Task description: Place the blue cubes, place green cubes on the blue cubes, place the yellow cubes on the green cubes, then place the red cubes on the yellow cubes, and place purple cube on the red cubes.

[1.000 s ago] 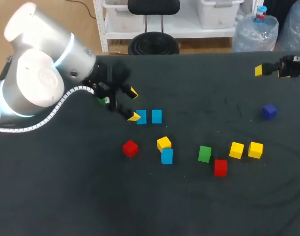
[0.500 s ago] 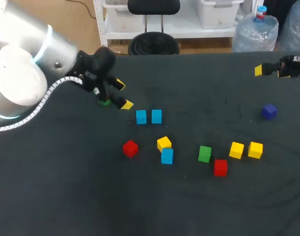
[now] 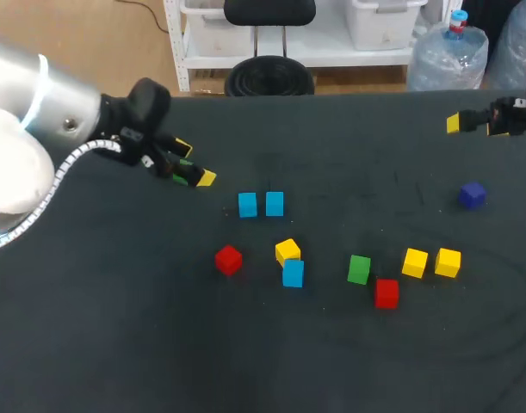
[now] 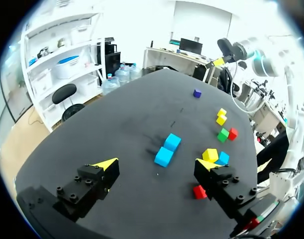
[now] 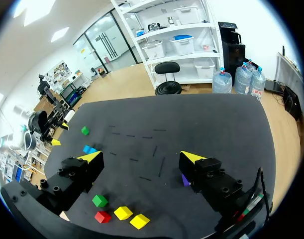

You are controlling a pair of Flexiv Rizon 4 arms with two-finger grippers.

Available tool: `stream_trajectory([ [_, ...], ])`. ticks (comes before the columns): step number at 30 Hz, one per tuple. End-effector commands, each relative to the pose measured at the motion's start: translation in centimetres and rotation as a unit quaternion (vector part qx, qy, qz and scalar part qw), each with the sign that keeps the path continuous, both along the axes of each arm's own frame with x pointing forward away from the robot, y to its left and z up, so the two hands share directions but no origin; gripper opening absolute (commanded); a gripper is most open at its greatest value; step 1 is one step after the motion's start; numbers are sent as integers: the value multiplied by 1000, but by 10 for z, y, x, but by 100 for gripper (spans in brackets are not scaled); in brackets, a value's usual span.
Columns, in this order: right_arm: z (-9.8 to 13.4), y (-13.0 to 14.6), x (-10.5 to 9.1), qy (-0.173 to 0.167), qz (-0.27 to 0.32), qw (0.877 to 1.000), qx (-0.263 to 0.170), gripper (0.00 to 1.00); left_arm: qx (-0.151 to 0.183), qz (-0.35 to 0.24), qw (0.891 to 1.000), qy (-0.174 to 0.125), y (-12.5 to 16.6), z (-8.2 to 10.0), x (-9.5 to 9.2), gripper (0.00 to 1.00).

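Hovering left gripper [image 3: 194, 163]: fingers spread wide, nothing between them; raised over the left back part of the table [image 3: 116, 327]
Nearer green cube [image 5: 85, 130]: resting on the table just beside that gripper; partly hidden under it from above; absent from the left wrist view
Blue pair [image 3: 248, 205]: side by side near the middle; touching or a thin gap, cannot tell; straight ahead of the spread fingers in the left wrist view, with the long axis of the row pointing roughly away from them
Red cube [image 3: 228, 259]: alone, in front of the blue pair
Loose blue cube [image 3: 293, 273]: apart from the pair, touching a yellow cube [image 3: 287, 251] just behind it
Second green cube [image 3: 358, 268]: right of the middle; second red cube [image 3: 386, 292] just beside its front right corner
Yellow pair [image 3: 415, 261]: side by side, near that green cube
Purple cube [image 3: 472, 195]: alone, well to the right
Right gripper [image 5: 142, 158]: fingers apart, holding nothing; parked at the right back edge; purple cube nearest it
Likely step: base row laid, green layer not yet begun
Deciding relation: nearer green cube close by the left gripper and well apart from the right one, so probably the left arm's pick; carry from there toward the blue pair, along the pair's own line
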State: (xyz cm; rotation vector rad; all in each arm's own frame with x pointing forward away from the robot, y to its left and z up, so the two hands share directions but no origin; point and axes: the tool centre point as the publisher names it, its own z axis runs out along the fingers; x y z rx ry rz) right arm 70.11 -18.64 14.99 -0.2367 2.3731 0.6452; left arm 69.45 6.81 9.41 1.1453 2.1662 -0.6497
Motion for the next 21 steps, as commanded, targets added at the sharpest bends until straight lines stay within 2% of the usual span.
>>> stream_trajectory([
  [1,0,1,-1,0,-3,1000,-2,100,-7,15,1000,-6,17,9,-18,100],
  [13,0,1,-1,0,-3,1000,-2,100,-7,42,999,12,62,11,-37,100],
  [21,0,1,-1,0,-3,1000,-2,100,22,17,1000,5,76,11,-48,100],
])
